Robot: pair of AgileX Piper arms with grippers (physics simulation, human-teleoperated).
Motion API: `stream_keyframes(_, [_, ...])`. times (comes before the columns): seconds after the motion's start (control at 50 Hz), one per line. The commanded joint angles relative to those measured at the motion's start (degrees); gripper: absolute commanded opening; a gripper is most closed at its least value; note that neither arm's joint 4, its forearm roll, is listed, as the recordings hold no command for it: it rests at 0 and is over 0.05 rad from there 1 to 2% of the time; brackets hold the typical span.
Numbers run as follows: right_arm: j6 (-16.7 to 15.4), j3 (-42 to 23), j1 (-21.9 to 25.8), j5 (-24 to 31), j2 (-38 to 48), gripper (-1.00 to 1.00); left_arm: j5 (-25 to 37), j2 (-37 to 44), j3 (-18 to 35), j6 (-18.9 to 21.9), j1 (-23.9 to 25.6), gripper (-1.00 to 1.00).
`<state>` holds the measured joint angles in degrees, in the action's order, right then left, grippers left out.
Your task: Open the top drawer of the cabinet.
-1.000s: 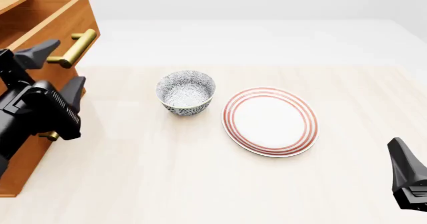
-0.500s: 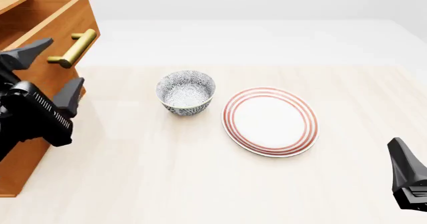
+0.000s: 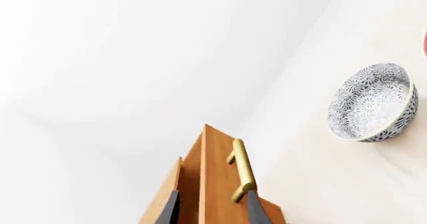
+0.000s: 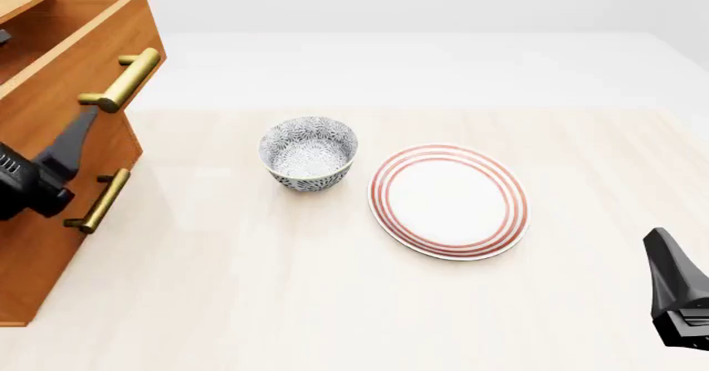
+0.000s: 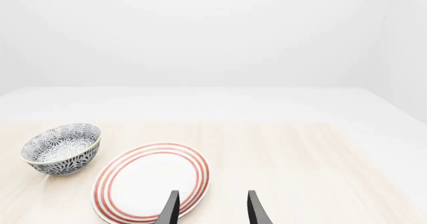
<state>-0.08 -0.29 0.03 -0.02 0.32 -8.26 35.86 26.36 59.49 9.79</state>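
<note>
The cabinet [image 4: 33, 263] stands at the table's left edge. Its top drawer [image 4: 83, 56] is pulled out toward the table and juts past the drawer below. The drawer's brass bar handle [image 4: 119, 80] is free. My left gripper [image 4: 46, 73] is open at the frame's left edge and holds nothing; one dark finger [image 4: 73, 145] shows in front of the cabinet, below the handle. In the left wrist view the drawer front [image 3: 217, 184] and handle [image 3: 241, 169] lie just ahead of the spread fingertips [image 3: 252, 206]. My right gripper [image 5: 212, 211] is open and empty low at the front right [image 4: 670, 288].
A blue-patterned bowl [image 4: 309, 151] sits mid-table, right of the cabinet. A white plate with red rings [image 4: 447, 201] lies to its right, close ahead of the right gripper [image 5: 152, 181]. The second drawer's brass handle [image 4: 98, 201] is below the left finger.
My left gripper has drawn back to the left, away from the top drawer's handle, and is now mostly out of frame. The drawer stays pulled out. The right arm has not moved.
</note>
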Motion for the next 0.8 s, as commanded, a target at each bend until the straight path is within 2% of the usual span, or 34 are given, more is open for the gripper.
stream_keyframes(0.02, [0.0,0.0,0.0,0.0,-0.1,1.00,10.5,-3.4,6.4,-9.5,0.0,1.00])
stream_keyframes(0.08, [0.0,0.0,0.0,0.0,-0.1,1.00,13.3,-3.3,9.2,-12.7,0.2,1.00])
stream_keyframes(0.16, [0.0,0.0,0.0,0.0,-0.1,1.00,15.2,-4.7,10.1,-13.3,-0.5,1.00])
stream_keyframes(0.3, [0.0,0.0,0.0,0.0,0.0,1.00,22.2,-3.8,17.1,-21.0,0.2,1.00])
stream_keyframes(0.36, [0.0,0.0,0.0,0.0,-0.1,1.00,23.8,-3.7,18.3,-22.5,-0.6,1.00])
stream_keyframes(0.38, [0.0,0.0,0.0,0.0,-0.1,1.00,25.2,-2.6,20.7,-27.0,0.7,1.00])
stream_keyframes(0.44, [0.0,0.0,0.0,0.0,0.0,1.00,27.3,-2.5,22.7,-29.8,0.4,1.00])
stream_keyframes(0.48, [0.0,0.0,0.0,0.0,-0.1,1.00,28.3,-2.5,23.0,-30.2,-0.3,1.00])
stream_keyframes(0.5, [0.0,0.0,0.0,0.0,-0.1,1.00,30.0,-2.2,24.4,-32.3,-1.0,1.00])
stream_keyframes(0.56, [0.0,0.0,0.0,0.0,-0.1,1.00,31.1,-1.2,26.3,-35.3,-0.3,1.00])
stream_keyframes(0.62, [0.0,0.0,0.0,0.0,-0.1,1.00,31.9,-1.4,26.7,-35.2,-1.1,1.00])
stream_keyframes(0.66, [0.0,0.0,0.0,0.0,-0.1,1.00,34.4,-0.1,28.2,-38.9,-2.6,1.00])
stream_keyframes(0.68, [0.0,0.0,0.0,0.0,-0.1,1.00,33.4,0.2,28.4,-39.0,-0.8,1.00])
stream_keyframes(0.72, [0.0,0.0,0.0,0.0,-0.1,1.00,34.8,-0.4,28.9,-39.0,-2.4,1.00])
stream_keyframes(0.78, [0.0,0.0,0.0,0.0,0.0,1.00,36.7,0.7,30.4,-41.8,-3.3,1.00])
stream_keyframes(0.8, [0.0,0.0,0.0,0.0,-0.1,1.00,36.6,1.4,31.2,-42.9,-2.0,1.00])
